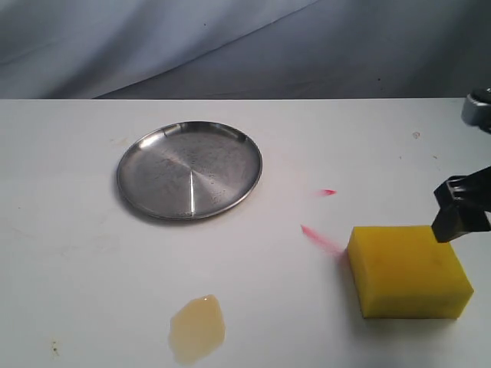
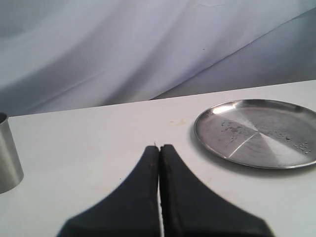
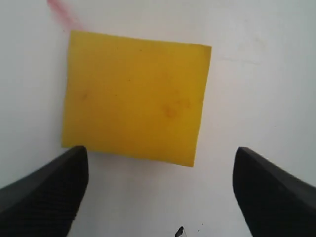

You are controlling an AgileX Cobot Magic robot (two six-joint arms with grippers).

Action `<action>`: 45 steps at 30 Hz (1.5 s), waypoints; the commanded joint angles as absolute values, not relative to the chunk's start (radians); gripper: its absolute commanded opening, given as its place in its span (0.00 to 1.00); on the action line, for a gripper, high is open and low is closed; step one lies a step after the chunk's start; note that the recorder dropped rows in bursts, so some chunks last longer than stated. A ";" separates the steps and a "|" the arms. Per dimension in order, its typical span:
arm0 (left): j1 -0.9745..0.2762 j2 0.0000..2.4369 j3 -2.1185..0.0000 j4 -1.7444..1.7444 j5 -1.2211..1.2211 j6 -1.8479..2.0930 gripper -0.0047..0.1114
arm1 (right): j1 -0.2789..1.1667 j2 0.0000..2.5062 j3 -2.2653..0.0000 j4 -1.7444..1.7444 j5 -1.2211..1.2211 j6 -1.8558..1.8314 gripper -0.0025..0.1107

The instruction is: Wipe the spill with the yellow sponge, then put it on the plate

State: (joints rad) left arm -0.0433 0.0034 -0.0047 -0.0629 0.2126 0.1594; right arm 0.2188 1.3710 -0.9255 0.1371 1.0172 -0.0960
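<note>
Your right gripper is spread wide, its jaws set further apart than the sponge is broad, and it has hold of nothing. In the wrist view both black fingers frame the yellow block without pinching it. In the exterior view that gripper sits at 3 o'clock on the table, right at the far right corner of the sponge; you can't tell from here whether it touches the foam. The sponge lies flat at 4 o'clock, and a pink streak runs up to its far left corner. A smaller pink dash lies just beyond that, toward the centre. The spill, a pale tan puddle, sits at 7 o'clock near the front edge, well apart from the sponge. The plate rests at 10 o'clock, shiny and bare, directly behind the puddle. Your left gripper has its jaws pressed together with nothing between them, hovering over bare table with the plate off to its right. A metal cup stands off to its other side.
</note>
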 commanded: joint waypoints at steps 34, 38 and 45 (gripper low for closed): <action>-0.048 0.000 0.000 -0.069 0.205 0.160 0.04 | 0.326 1.510 -0.881 0.447 0.766 -0.359 0.02; -0.048 0.000 0.000 -0.069 0.205 0.160 0.04 | 0.462 1.470 -0.886 0.598 0.735 -0.401 0.02; -0.048 0.000 0.000 -0.069 0.205 0.160 0.04 | 0.689 1.581 -0.991 0.698 0.678 -0.413 0.02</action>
